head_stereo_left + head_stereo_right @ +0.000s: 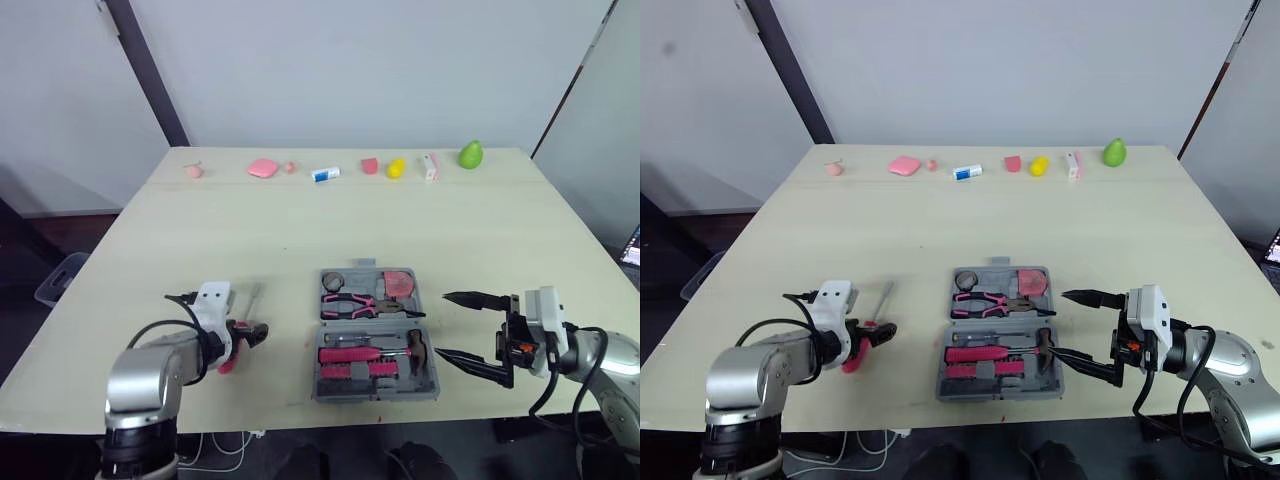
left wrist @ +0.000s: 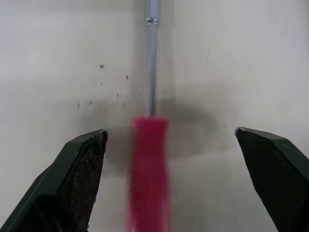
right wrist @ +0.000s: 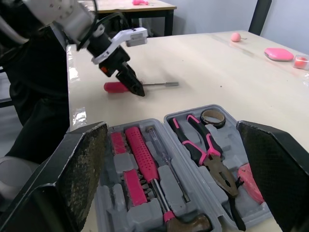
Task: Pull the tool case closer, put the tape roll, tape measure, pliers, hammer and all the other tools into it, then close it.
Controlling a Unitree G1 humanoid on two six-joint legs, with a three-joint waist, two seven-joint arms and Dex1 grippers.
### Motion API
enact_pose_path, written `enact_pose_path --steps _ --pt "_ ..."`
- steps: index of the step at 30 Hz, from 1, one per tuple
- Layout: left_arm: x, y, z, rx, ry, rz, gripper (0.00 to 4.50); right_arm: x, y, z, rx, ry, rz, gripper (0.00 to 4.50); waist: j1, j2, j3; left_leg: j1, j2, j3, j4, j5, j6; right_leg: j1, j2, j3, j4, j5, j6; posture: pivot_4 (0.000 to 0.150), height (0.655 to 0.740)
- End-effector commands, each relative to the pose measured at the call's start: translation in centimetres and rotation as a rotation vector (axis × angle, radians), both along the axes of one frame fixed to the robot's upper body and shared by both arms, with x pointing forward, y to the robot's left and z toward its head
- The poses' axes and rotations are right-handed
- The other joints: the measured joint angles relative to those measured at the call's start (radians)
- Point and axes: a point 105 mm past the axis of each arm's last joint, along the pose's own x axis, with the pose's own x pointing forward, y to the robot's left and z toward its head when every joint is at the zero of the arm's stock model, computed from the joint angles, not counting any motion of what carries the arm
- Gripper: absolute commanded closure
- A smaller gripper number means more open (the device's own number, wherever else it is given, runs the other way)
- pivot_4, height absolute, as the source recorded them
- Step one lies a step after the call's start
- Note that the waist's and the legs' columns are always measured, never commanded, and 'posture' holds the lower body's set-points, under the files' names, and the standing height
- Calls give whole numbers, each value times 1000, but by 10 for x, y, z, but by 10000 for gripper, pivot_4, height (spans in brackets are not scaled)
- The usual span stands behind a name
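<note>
Left jaws: spread wide, holding nothing, low over the table [image 1: 300, 230]. The screwdriver [image 2: 147, 169] lies flat between the two pads, touching neither, with its shaft running straight ahead of the jaws.

Right jaws: also wide open and empty, just beside the open tool case [image 1: 377, 396], tips pointing at its right side.

Screwdriver, judged: light and rigid. The shaft is thin, round, polished steel, so it would likely slip or roll under a pinch. The pink handle is thicker, smooth plastic, slightly barrel-shaped. Best hold is across the handle at its mid-length, where the pads have the most surface.

Case: grey moulded plastic with shaped recesses, hard and matt. Already seated in front of the right jaws are the pliers [image 1: 360, 303] with pink grips, the tape roll [image 1: 333, 279], the pink tape measure [image 1: 400, 284] and the hammer [image 1: 415, 345]. The lid is not yet closed.
</note>
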Motion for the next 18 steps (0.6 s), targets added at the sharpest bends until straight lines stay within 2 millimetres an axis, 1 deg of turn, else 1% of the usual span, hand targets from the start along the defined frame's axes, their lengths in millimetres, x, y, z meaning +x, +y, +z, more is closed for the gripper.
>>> enact_pose_path --steps 1,3,7,10,14,16,17,18 --pt "3 -4 11 34 -156 16 150 -2 0 10 5 -43 5 0 1 0 0 0 0 0 0 0 0 0 -1 0 0 0 0 1500 7400" --pt "0 -4 7 26 -177 51 150 -3 0 11 9 -42 7 0 4 0 0 0 -1 0 0 0 0 0 -2 0 0 0 0 1500 7400" --pt "-2 -3 4 82 -223 59 150 -3 1 10 10 -36 17 0 4 0 0 0 -1 0 0 0 0 0 -1 -1 -1 0 0 1500 7400" --pt "1 1 -1 108 -256 65 150 -3 2 10 9 -35 24 0 4 0 0 0 -1 0 0 0 0 0 -1 -1 -1 0 0 1500 7400" --pt "5 -3 -7 103 -285 40 150 -3 3 11 8 -34 29 0 4 0 0 0 -1 0 0 0 0 0 0 -1 -1 0 0 1500 7400" --pt "5 -2 -12 96 -279 59 150 -3 2 10 4 -34 30 0 4 0 0 0 -1 0 0 0 0 0 0 -1 -1 0 0 1500 7400" --pt "5 -2 -14 100 -276 66 2542 -3 2 10 3 -35 30 0 4 0 0 0 -1 0 0 0 0 0 0 -1 -2 0 0 1500 7400" --pt "5 -1 -16 101 -275 73 6275 -3 2 10 2 -35 29 0 4 0 0 -1 -1 0 0 0 0 0 0 -1 -2 0 0 1500 7400"
